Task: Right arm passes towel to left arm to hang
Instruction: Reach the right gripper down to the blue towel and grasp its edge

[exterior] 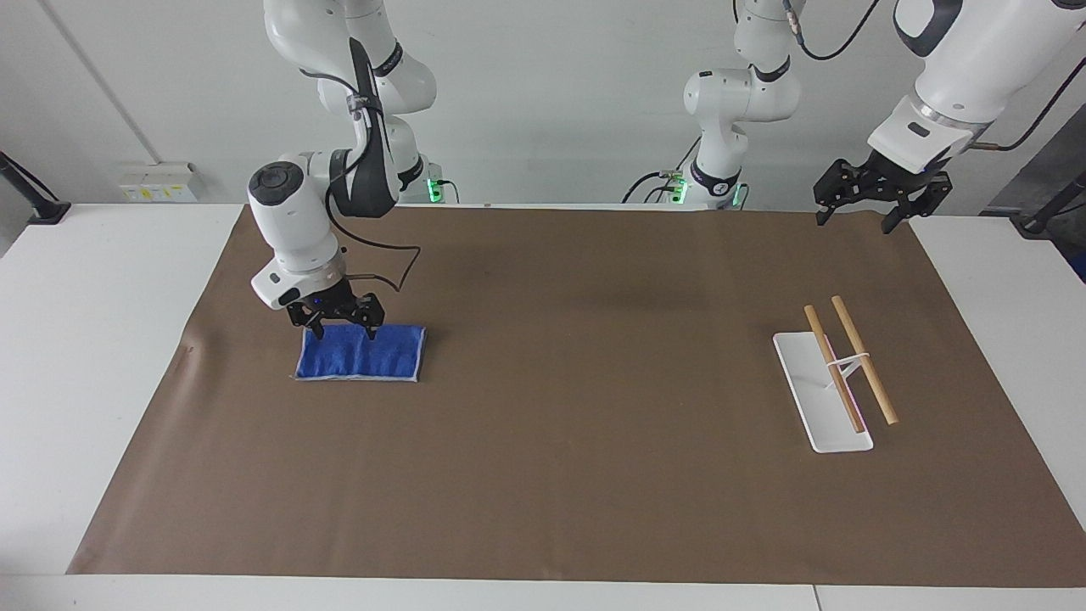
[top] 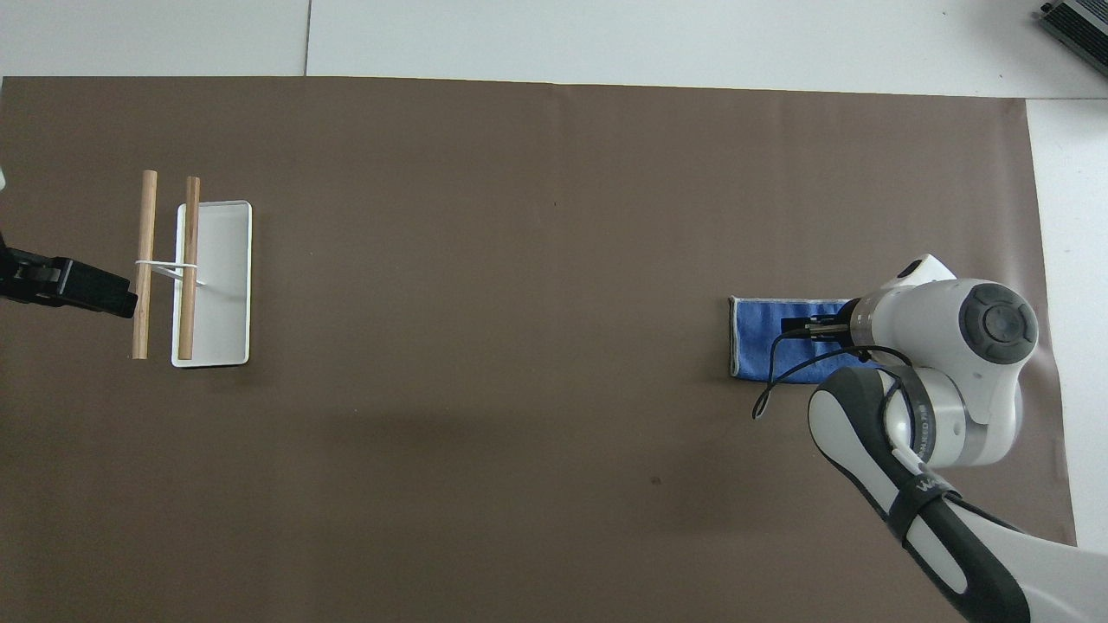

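Observation:
The blue towel [exterior: 373, 361] [top: 762, 346] lies flat on the brown mat, toward the right arm's end of the table. My right gripper [exterior: 344, 333] [top: 801, 327] is low over the part of the towel nearer to the robots. Its fingers are spread wide and point down, with nothing between them. I cannot tell whether the tips touch the cloth. In the overhead view the right wrist covers much of the towel. My left gripper [exterior: 855, 222] [top: 74, 288] waits open in the air over the mat's corner at the left arm's end.
A hanging rack with a white base [exterior: 814, 407] [top: 221, 285] and two wooden rods [exterior: 864, 361] [top: 145, 260] stands toward the left arm's end. The brown mat [exterior: 551, 441] covers most of the white table [exterior: 85, 339].

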`<control>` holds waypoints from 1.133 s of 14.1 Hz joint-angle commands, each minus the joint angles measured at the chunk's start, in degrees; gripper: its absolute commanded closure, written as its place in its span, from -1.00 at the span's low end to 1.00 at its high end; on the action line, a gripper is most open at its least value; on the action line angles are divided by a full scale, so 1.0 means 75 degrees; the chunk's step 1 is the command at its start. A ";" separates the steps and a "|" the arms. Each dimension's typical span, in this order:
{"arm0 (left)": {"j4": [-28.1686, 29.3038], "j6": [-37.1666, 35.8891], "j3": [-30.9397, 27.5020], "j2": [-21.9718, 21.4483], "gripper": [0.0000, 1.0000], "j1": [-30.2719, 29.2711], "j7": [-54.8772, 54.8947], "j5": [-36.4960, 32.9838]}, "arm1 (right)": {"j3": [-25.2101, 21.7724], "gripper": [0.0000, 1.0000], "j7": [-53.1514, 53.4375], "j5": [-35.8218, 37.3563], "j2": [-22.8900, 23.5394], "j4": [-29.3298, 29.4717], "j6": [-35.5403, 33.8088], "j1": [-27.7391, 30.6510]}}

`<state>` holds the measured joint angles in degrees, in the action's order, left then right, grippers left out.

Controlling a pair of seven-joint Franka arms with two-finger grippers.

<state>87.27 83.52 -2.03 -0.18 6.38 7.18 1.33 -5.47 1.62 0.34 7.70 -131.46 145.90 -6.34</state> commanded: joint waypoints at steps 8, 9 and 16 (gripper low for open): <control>0.0153 -0.0027 -0.0011 -0.0140 -1.00 0.0016 -0.0078 -0.0166 | 0.0049 -1.00 -0.0204 0.0013 0.0146 -0.0530 0.0832 0.0107; 0.0153 -0.0027 -0.0011 -0.0140 -1.00 0.0016 -0.0078 -0.0166 | 0.0049 -1.00 -0.0205 0.0024 0.0146 -0.0554 0.0821 0.0107; 0.0141 0.0043 -0.0011 -0.0140 -1.00 0.0028 -0.0089 -0.0166 | 0.0049 0.86 -0.0427 0.0013 0.0157 -0.0554 0.0809 0.0142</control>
<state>87.27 83.53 -2.03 -0.18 6.38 7.17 1.33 -5.47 -0.29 0.34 8.74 -134.28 150.91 -6.18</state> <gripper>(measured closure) 0.000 0.507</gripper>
